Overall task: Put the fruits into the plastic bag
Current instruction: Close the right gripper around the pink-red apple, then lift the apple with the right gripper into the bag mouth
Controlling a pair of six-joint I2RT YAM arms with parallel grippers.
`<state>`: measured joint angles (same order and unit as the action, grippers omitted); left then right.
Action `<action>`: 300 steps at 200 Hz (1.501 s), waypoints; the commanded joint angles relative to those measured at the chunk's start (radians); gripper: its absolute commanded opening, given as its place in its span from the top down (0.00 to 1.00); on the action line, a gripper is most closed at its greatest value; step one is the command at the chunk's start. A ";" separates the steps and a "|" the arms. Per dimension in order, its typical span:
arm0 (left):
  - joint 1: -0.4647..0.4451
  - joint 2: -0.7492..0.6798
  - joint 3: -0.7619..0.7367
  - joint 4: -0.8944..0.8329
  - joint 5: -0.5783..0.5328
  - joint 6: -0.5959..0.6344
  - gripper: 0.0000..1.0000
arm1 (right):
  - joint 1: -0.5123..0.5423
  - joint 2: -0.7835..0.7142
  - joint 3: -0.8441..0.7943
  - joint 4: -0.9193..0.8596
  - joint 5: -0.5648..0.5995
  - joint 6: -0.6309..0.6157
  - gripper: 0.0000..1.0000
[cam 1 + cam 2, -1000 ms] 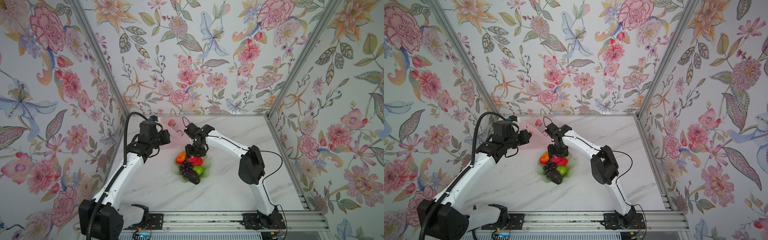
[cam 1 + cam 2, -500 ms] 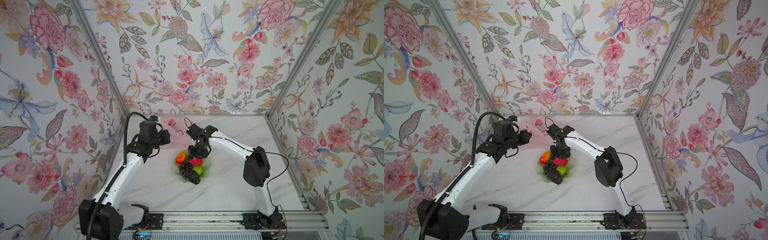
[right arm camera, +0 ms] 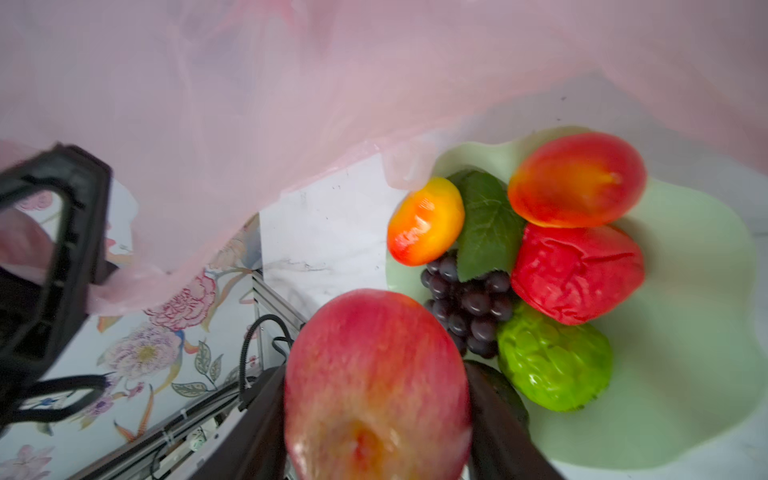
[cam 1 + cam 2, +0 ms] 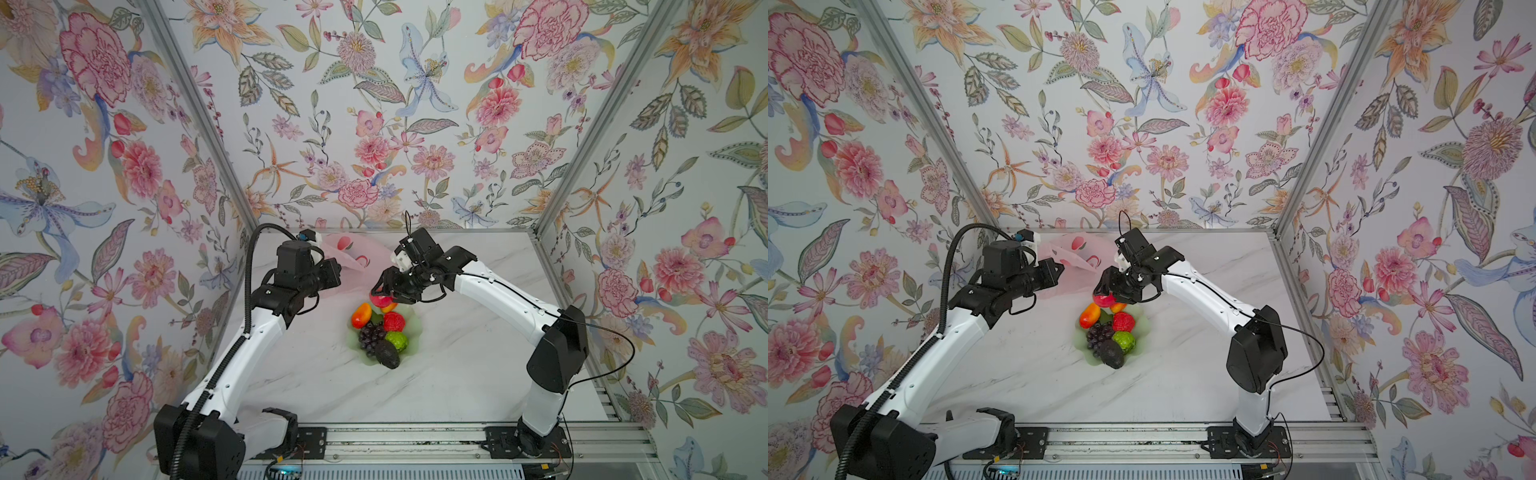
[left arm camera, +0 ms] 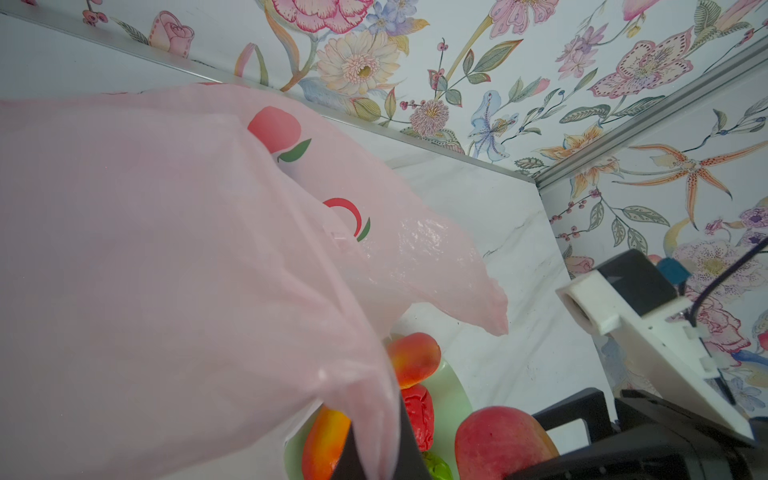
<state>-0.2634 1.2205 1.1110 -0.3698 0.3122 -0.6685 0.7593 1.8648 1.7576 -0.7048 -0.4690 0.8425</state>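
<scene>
Pink-red peach (image 3: 374, 374) sits clamped in half-open right gripper (image 4: 383, 294).

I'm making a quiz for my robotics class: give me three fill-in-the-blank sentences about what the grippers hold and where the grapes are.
The left gripper is shut on the pink ____.
The right gripper holds the pink-red ____.
The dark grapes lie in the pale green ____.
Missing: bag, peach, dish.
</scene>
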 commanded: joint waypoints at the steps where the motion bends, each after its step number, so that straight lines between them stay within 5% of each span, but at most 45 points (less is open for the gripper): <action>1: -0.015 -0.016 0.015 0.016 0.021 0.016 1.00 | 0.003 0.090 0.069 0.146 -0.090 0.102 0.52; 60: -0.028 -0.015 0.022 0.016 0.021 0.024 1.00 | -0.017 0.351 0.338 0.154 -0.132 0.134 0.55; 121: -0.029 -0.012 0.019 0.026 0.033 0.010 1.00 | -0.052 0.497 0.433 0.155 -0.123 0.165 0.54; 168: -0.030 -0.003 0.029 0.024 0.031 0.017 1.00 | -0.091 0.531 0.441 0.171 -0.104 0.196 0.46; 300: -0.026 -0.001 0.035 0.019 0.027 0.020 1.00 | -0.151 0.520 0.352 0.201 -0.089 0.183 0.44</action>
<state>-0.2829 1.2209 1.1160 -0.3618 0.3340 -0.6647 0.6186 2.3905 2.1429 -0.5072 -0.5835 1.0405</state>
